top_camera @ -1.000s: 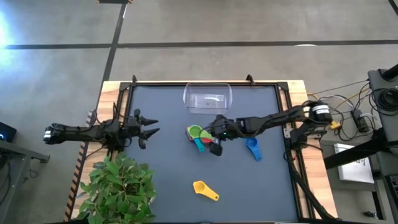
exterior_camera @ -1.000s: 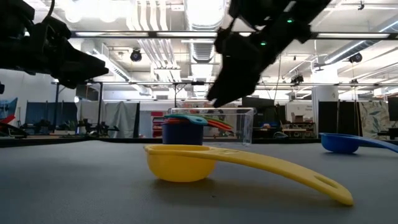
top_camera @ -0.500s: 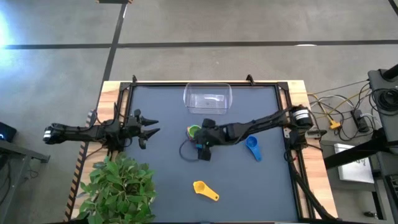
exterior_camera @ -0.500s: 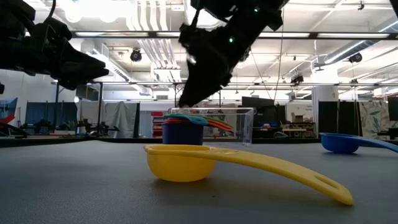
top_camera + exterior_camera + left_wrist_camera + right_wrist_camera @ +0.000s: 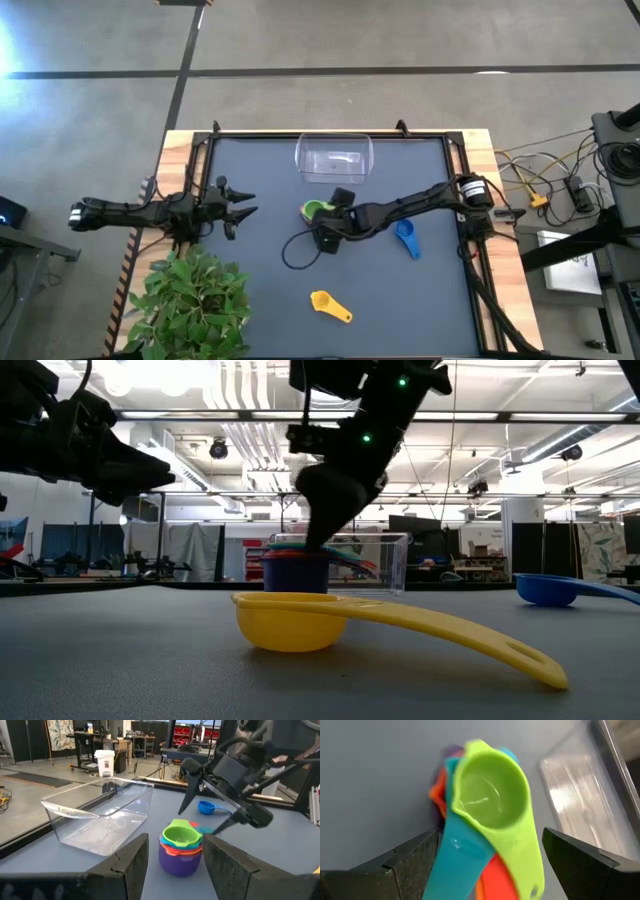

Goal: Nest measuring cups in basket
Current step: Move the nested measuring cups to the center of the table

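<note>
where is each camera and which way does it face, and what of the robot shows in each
High view: above the table, looking straight down; both arms show, right gripper open at the nested cup stack, left gripper waiting at the table's left.
Low view: at table-top height, looking across; yellow cup nearest, right arm descending over the stack.
Left wrist view: looks past its own fingers at the stack and basket.
Right wrist view: looks down on the green cup between its open fingers.
Shared: both wrist views show stack and basket.

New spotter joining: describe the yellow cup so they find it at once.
Start at the clear basket at the table's far edge, then come straight toward the near edge past the stacked cups. The yellow cup lies alone there, apart from the blue cup.
</note>
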You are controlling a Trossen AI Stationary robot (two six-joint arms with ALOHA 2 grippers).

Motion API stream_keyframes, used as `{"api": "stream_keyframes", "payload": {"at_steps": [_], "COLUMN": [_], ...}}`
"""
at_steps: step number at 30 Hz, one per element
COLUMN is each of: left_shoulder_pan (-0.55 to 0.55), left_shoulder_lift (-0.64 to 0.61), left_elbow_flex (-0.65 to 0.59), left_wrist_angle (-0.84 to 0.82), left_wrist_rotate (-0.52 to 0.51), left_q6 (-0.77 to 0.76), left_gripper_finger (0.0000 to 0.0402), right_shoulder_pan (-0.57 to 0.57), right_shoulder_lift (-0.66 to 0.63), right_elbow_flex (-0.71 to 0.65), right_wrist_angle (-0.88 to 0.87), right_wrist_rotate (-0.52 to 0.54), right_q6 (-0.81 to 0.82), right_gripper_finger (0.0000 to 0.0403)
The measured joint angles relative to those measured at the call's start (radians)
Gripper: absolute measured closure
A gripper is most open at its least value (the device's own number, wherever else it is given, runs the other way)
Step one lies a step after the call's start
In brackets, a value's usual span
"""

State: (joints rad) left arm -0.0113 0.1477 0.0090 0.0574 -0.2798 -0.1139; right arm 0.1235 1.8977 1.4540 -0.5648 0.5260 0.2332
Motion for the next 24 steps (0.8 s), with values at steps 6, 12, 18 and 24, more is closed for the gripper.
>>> {"api": "stream_keyframes", "payload": {"at_steps": [6,12,18,24], "left_shoulder_pan": [0.0,-0.001,-0.001,-0.001], "left_shoulder_lift": [0.011,0.013,0.049,0.129], "left_elbow_flex": [0.0,0.0,0.0,0.014], "left_wrist_angle": [-0.002,0.0,0.0,0.003], "left_wrist_rotate": [0.0,0.003,0.044,0.055], "left_q6": [0.0,-0.011,-0.023,-0.027], "left_gripper_finger": [0.0233,0.0233,0.024,0.0259], "right_shoulder_pan": [-0.023,-0.058,-0.06,-0.066], "right_shoulder_lift": [-0.003,-0.006,-0.005,-0.008], "right_elbow_flex": [-0.002,-0.002,-0.002,-0.002], "right_wrist_angle": [-0.045,-0.049,-0.065,-0.064], "right_wrist_rotate": [-0.01,-0.162,-0.212,-0.212], "right_q6": [-0.061,-0.158,-0.246,-0.272], "right_gripper_finger": [0.0058,0.0058,0.0058,0.0058]}}
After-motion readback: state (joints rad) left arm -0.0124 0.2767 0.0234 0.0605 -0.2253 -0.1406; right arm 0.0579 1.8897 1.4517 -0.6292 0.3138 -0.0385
